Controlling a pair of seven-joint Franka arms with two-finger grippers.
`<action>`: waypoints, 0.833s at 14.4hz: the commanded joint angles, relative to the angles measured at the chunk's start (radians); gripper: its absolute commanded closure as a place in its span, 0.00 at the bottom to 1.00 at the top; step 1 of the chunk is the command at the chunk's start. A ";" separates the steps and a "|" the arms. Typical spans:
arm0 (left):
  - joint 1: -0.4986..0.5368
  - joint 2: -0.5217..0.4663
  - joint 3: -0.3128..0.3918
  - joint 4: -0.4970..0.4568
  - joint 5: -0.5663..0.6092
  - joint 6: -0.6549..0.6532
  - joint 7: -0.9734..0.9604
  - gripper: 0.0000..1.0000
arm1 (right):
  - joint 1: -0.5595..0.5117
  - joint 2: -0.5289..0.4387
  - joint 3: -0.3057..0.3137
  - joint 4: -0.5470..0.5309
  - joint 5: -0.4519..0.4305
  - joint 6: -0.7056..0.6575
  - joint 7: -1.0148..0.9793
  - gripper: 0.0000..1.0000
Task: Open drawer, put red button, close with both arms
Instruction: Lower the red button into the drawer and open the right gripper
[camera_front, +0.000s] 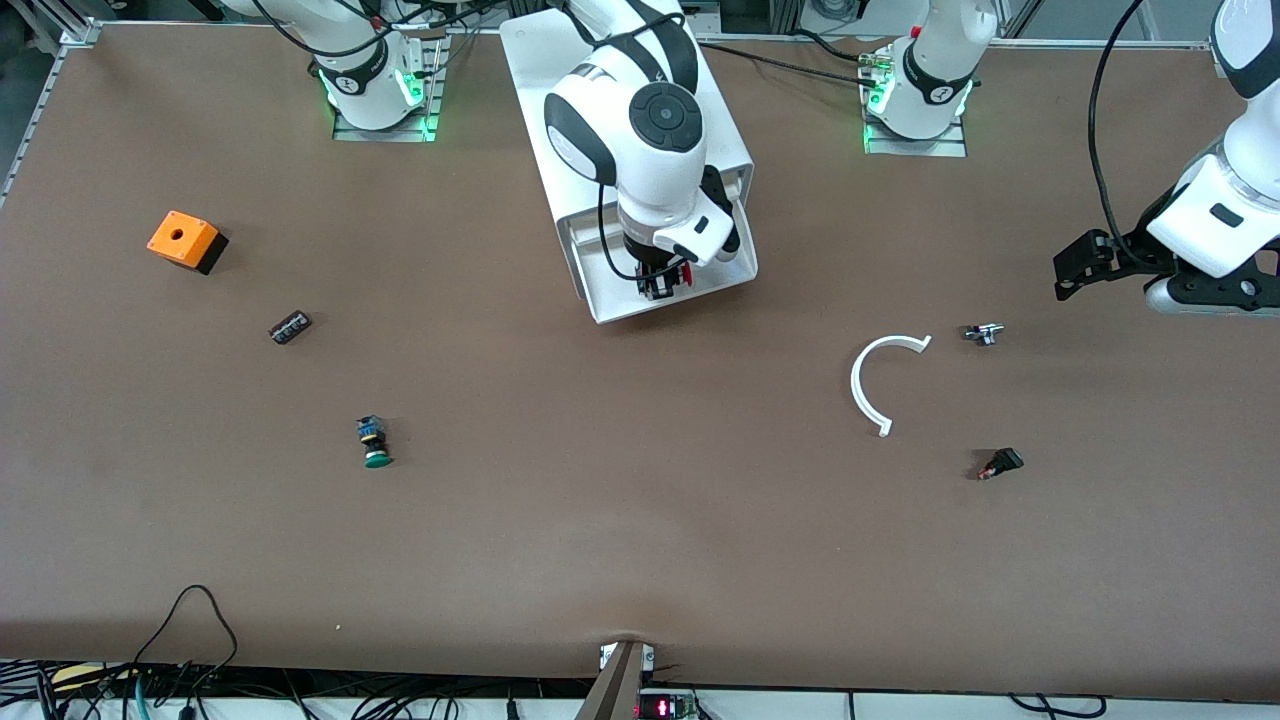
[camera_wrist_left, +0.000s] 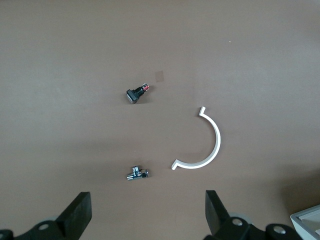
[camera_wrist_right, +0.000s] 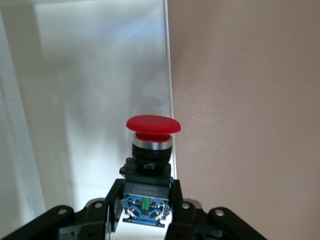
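Two of the three steps remain open, by your inspector's reading: the drawer (camera_front: 672, 285) stands pulled out, but the red button (camera_wrist_right: 152, 131) has not been released and nothing has been closed.

Low in the front view the counter (camera_front: 640, 560) is bare brown. Moving up, at lower left centre lies the green button (camera_front: 373, 443) on its side, untouched. At right of centre sit a small black part (camera_front: 1001, 464), the white curved piece (camera_front: 880, 380) and a small metal fitting (camera_front: 983, 333). At left are a dark connector (camera_front: 290, 327) and, higher, the orange box (camera_front: 186, 241).

Upper centre, the right hand (camera_front: 660, 280) hangs over the open tray of the white drawer unit (camera_front: 560, 90). In the right wrist view its fingers (camera_wrist_right: 112, 202) are clamped on the button's blue-and-black base, red cap pointing away from the wrist, with the white tray floor underneath and the tray's edge just beside it. You should judge the release as the step in hand.

At the upper right edge, the left hand (camera_front: 1078, 265) waits over bare counter, jaws spread wide and holding nothing, well apart from the drawer. You will need it brought across for the two-arm closing.
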 joint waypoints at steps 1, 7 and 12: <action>-0.001 -0.010 0.004 -0.006 -0.008 0.008 0.022 0.00 | 0.008 -0.006 -0.008 -0.022 0.017 -0.003 -0.022 0.82; -0.001 -0.008 0.004 -0.006 -0.008 0.008 0.022 0.00 | 0.017 0.003 -0.006 -0.036 0.017 0.003 -0.004 0.80; -0.001 -0.010 0.004 -0.006 -0.008 0.007 0.022 0.00 | 0.017 0.011 -0.006 -0.036 0.030 0.012 0.009 0.49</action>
